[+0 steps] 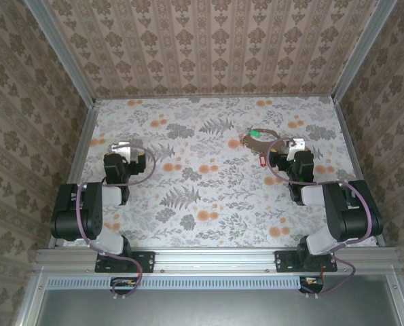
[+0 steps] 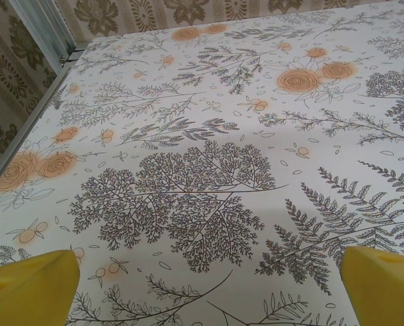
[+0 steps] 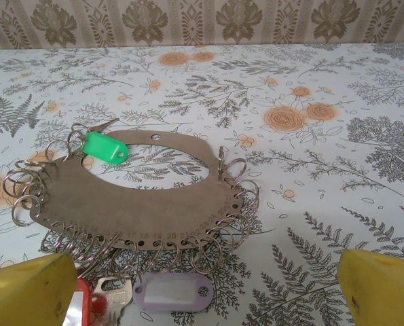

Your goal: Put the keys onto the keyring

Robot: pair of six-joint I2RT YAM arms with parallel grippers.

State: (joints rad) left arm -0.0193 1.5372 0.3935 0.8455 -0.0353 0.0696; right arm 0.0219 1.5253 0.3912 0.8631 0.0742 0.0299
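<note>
The keyring (image 3: 134, 204) is a brown crescent board with several small metal split rings along its edge, lying flat on the floral table. A green tag (image 3: 103, 147) rests on its upper left. In front of it lie a purple tag (image 3: 171, 293) and a silver key (image 3: 113, 299) with a red tag (image 3: 81, 307). My right gripper (image 3: 207, 288) is open just in front of these, its yellow left finger (image 3: 28, 288) covering part of the red tag. From above, the keyring (image 1: 249, 140), green tag (image 1: 256, 134) and red tag (image 1: 262, 159) sit left of the right gripper (image 1: 293, 144). My left gripper (image 2: 208, 292) is open over bare tablecloth (image 2: 202, 170).
Patterned walls close the table (image 1: 208, 183) in on three sides, with aluminium rails along its left edge (image 2: 25, 136) and right edge (image 1: 354, 156). The left gripper (image 1: 123, 148) hovers near the table's left side, far from the keyring.
</note>
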